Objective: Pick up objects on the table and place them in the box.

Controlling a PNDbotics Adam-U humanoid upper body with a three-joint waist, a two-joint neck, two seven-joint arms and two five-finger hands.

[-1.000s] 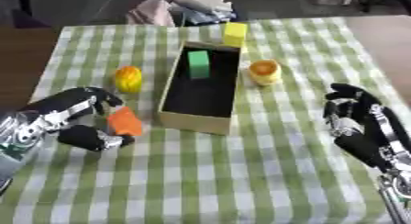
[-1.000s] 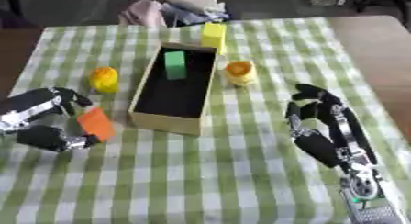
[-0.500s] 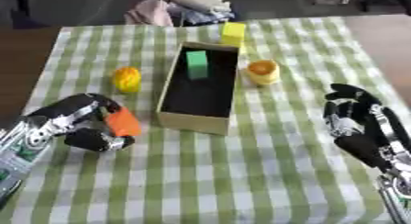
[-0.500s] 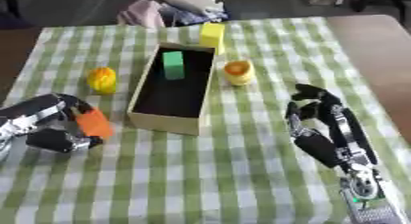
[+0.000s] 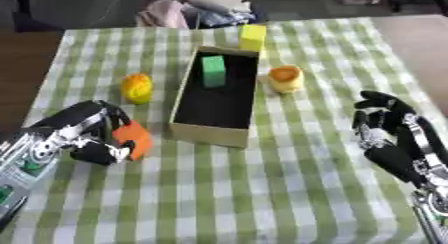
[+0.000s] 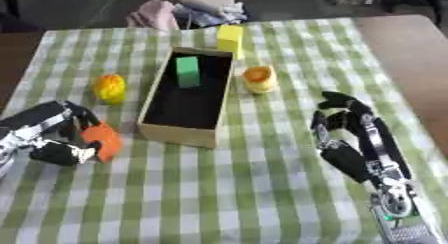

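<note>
An orange object (image 5: 133, 138) is touched by the left robot hand (image 5: 80, 135) near the left edge of the bench (image 5: 262, 198), the fingers and thumb being curled round it. It rests just left of the open cardboard box (image 5: 214, 133), which lies lengthwise near the middle of the bench. A green block (image 5: 213, 71) is seen inside the box at its far end. A yellow rounded object (image 5: 136, 87) lies left of the box, a yellow-orange cup-like object (image 5: 285, 78) right of it, and a yellow block (image 5: 253, 37) at its far end. The right robot hand (image 6: 348, 133) is held open near the right edge, fingers relaxed. Bundled cloth (image 5: 197, 8) is seen beyond the far edge.
</note>
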